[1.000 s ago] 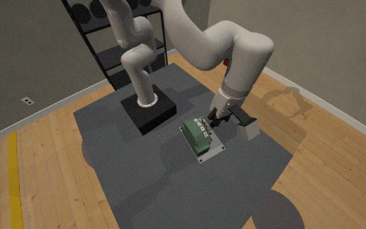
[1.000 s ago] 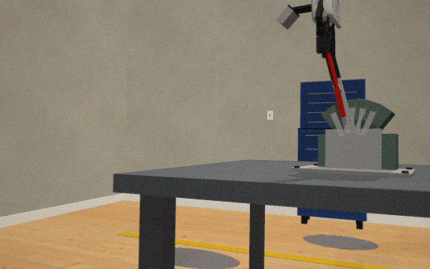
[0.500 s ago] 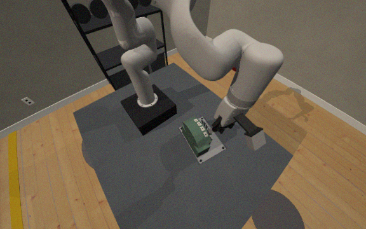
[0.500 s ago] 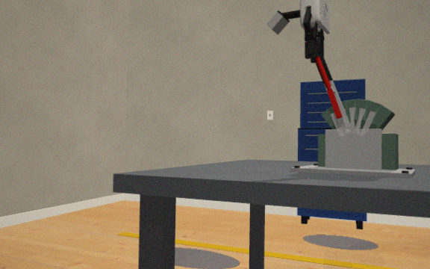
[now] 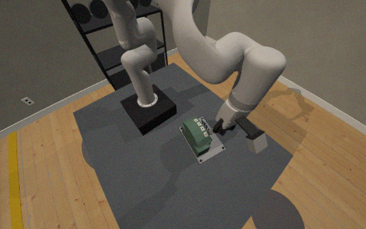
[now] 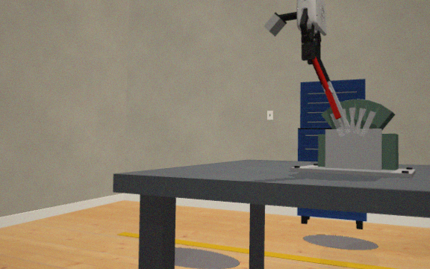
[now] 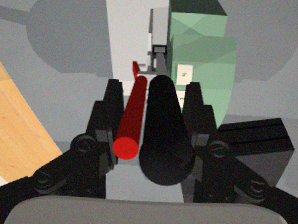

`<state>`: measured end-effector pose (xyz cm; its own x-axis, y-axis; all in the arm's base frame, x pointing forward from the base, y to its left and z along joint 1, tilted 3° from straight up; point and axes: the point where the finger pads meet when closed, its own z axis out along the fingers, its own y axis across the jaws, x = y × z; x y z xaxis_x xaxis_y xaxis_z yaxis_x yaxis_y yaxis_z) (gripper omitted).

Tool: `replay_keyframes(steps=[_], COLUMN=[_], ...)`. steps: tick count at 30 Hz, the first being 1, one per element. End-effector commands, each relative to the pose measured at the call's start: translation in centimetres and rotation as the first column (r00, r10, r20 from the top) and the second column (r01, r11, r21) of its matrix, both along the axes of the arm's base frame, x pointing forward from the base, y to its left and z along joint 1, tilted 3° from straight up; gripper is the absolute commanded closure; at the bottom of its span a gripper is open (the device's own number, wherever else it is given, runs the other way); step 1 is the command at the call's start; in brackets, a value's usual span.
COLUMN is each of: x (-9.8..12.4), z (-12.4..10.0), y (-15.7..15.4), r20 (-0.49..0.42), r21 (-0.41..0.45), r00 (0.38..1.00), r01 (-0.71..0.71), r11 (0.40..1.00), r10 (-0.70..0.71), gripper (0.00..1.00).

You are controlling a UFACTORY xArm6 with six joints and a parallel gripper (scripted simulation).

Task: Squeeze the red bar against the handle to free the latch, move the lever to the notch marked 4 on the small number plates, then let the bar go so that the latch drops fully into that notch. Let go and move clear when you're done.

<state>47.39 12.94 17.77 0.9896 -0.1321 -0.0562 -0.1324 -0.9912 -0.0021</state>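
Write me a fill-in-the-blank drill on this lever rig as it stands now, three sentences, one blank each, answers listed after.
1. The gripper is shut on the black handle and the ____ bar beside it.
2. In the exterior view the lever leans toward the ____ of the picture.
3. The notched housing behind the number plates is coloured ____.

Missing words: red; left; green

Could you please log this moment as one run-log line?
gripper: shut on red bar and handle | lever: tilted left in exterior view | latch: not visible | base: on table
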Motion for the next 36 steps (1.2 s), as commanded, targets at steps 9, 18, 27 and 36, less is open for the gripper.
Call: replay_keyframes(steps=[9,18,27,36], x=[0.21,0.21,0.21,0.21], z=[0.28,0.28,0.28,0.28], y=[0.02,0.02,0.02,0.02], r20=[0.008,0.008,0.008,0.008], r21=[0.002,0.002,0.002,0.002], r00=[1.000,1.000,1.000,1.000], r01=[0.000,0.000,0.000,0.000], r11=[1.000,1.000,1.000,1.000], r10=[0.000,0.000,0.000,0.000], gripper=[0.01,0.01,0.01,0.01])
